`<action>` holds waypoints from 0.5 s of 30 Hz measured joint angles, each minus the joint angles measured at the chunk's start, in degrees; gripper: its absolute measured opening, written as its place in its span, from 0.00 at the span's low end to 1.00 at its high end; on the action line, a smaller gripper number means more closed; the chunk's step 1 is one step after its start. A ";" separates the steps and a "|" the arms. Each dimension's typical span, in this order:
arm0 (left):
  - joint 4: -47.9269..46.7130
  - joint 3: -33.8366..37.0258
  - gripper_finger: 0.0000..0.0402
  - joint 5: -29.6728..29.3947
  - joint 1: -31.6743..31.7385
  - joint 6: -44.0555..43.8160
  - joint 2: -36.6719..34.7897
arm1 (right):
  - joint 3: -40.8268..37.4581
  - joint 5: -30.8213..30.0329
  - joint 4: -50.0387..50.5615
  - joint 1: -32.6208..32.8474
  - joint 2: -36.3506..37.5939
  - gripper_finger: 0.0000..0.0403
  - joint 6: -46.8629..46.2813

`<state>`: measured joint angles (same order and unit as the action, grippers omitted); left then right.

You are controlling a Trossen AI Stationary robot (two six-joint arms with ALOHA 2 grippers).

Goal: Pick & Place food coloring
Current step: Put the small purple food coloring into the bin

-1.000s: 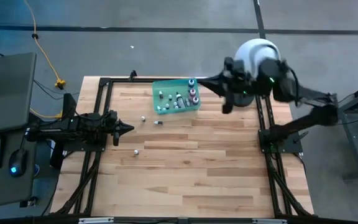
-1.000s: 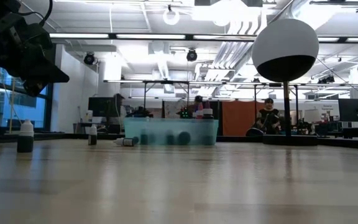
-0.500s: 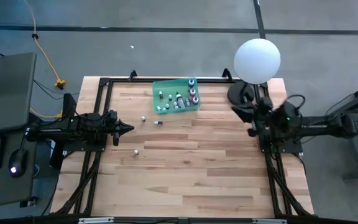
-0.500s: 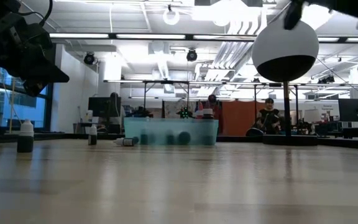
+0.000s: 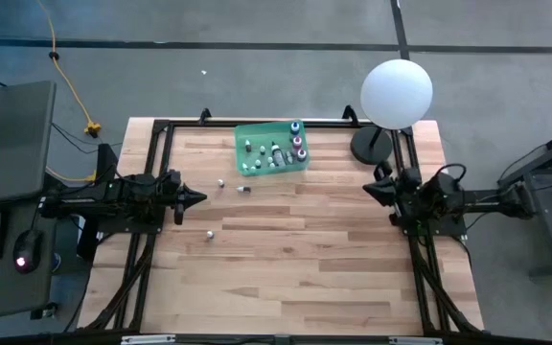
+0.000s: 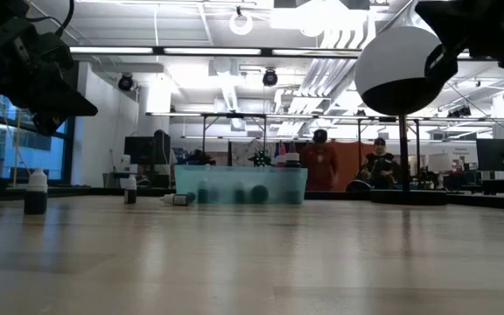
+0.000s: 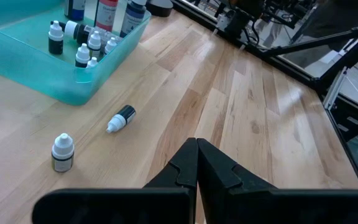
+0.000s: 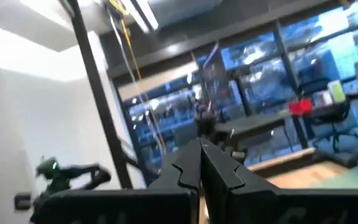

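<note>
Loose on the table: three bottles. One upright, one upright, one lying on its side; the last two just beside the tray.

Tray, green: the rest of the bottles inside, small white-capped ones plus three taller at one end; exact count cannot be told.

Left gripper: fingers pressed together, holding nothing, near the loose bottles.

Right gripper: likewise closed, empty, beside the lamp.

Labels: none legible.
</note>
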<state>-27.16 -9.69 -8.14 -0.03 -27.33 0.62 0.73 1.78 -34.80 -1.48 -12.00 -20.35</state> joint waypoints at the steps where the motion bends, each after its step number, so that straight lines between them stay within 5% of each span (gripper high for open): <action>1: 0.01 0.00 0.00 0.00 0.00 0.00 0.00 | -0.02 0.48 1.23 0.14 0.34 0.00 0.04; 15: 0.01 0.00 0.00 0.00 0.02 0.00 0.00 | -0.15 4.26 18.81 0.16 1.78 0.00 7.40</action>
<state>-27.16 -9.69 -8.14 -0.01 -27.33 0.62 0.58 6.04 -15.99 -1.32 -10.22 -12.95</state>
